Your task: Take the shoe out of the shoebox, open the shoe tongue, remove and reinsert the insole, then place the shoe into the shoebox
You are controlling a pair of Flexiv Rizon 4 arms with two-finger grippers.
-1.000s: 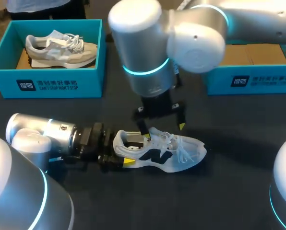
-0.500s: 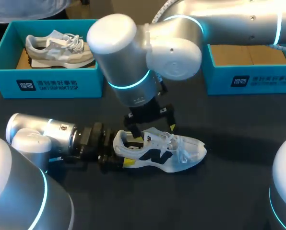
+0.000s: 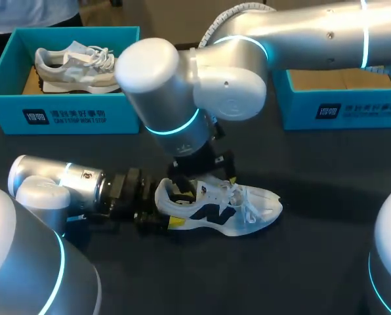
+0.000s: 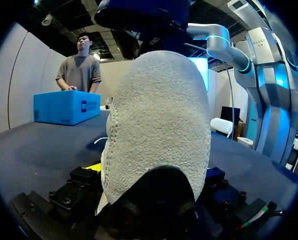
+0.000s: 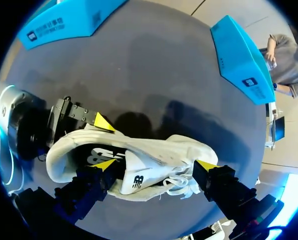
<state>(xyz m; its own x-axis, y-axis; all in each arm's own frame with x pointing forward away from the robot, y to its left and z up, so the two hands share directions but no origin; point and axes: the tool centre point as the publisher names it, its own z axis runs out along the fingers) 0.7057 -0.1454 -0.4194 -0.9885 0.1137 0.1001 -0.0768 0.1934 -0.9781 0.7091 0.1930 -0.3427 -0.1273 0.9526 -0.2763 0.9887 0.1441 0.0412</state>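
Clamped on the heel from two sides, the jaws of the left gripper (image 3: 177,206) hold the white shoe (image 3: 238,211), whose toe points straight away from them along the dark table (image 3: 300,269). That arm lies low and nearly level, its wrist just above the tabletop.

Over the same shoe hangs the right gripper (image 5: 156,166). Its arm comes in across the middle and points steeply down, and its jaws stand wide apart, closed on nothing. One yellow fingertip (image 5: 105,165) sits at the shoe's opening, just ahead of the left jaws. The other is beside the forefoot, by the laces (image 5: 181,184).

The shoe rests upright on its sole, pale mesh with a dark side mark. Its tongue (image 5: 133,179) lies between the right jaws.

Well beyond both grippers stand an open blue shoebox (image 3: 343,110) and a second box (image 3: 71,117) holding a beige shoe (image 3: 84,65).
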